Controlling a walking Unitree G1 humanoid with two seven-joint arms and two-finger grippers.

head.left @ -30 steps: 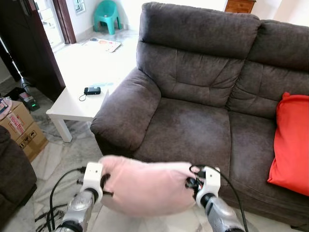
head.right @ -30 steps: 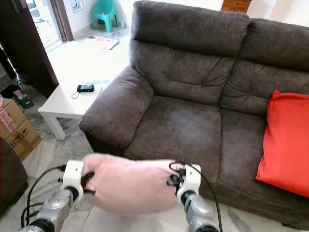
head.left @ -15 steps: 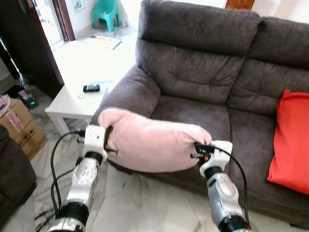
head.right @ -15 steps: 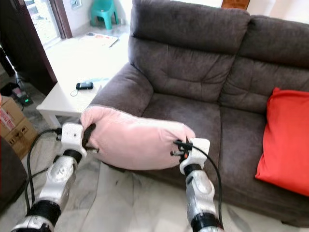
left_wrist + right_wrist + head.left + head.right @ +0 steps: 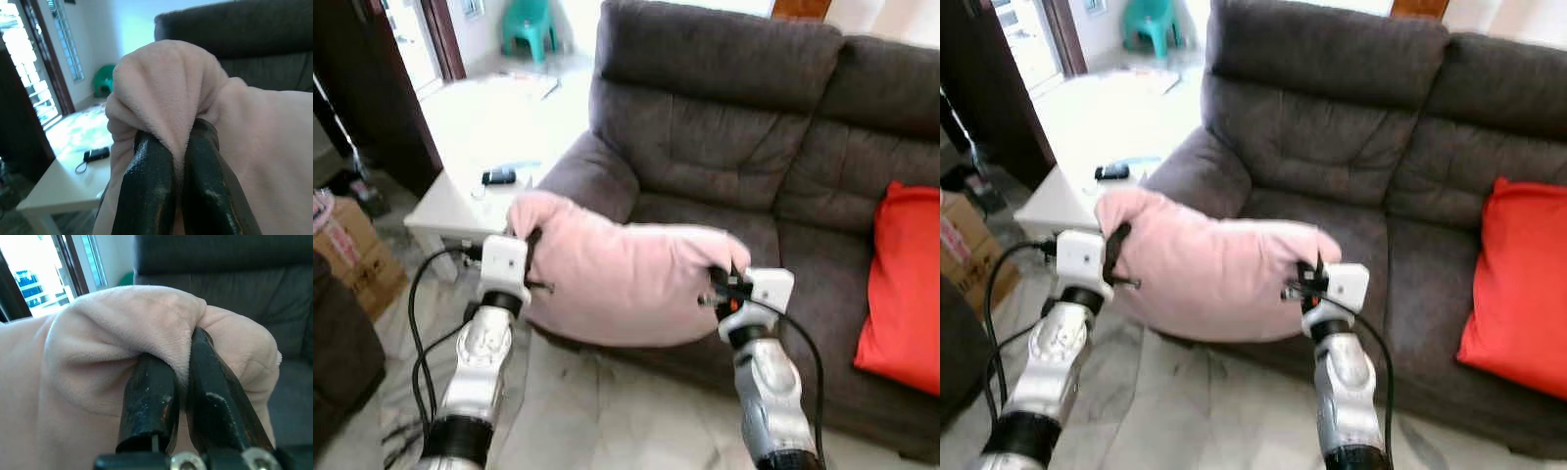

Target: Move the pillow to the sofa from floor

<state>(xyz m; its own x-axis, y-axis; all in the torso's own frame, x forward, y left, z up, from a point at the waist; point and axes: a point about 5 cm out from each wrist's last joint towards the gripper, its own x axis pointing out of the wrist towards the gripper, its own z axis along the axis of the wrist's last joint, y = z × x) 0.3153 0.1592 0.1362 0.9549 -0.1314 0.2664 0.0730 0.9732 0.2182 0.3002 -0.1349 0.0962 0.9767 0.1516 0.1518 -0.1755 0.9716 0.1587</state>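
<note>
A pale pink pillow (image 5: 622, 279) hangs in the air between my two arms, in front of the dark grey sofa (image 5: 724, 147) and level with its left seat cushion. My left gripper (image 5: 530, 250) is shut on the pillow's left end, pinching a fold of fabric (image 5: 166, 98) between its fingers (image 5: 146, 196). My right gripper (image 5: 720, 286) is shut on the pillow's right end, with fabric (image 5: 161, 328) squeezed between its fingers (image 5: 146, 401). The sofa's left seat cushion (image 5: 705, 220) lies just beyond the pillow.
A red cushion (image 5: 901, 284) leans at the sofa's right end. A white low table (image 5: 460, 201) with a small black device (image 5: 497, 177) stands left of the sofa arm. A cardboard box (image 5: 347, 250) sits at the far left. A teal chair (image 5: 529, 20) stands in the back.
Both arms have lifted the pillow from low near the floor up to seat height and carried it toward the sofa. Both grippers stay shut on its ends.
</note>
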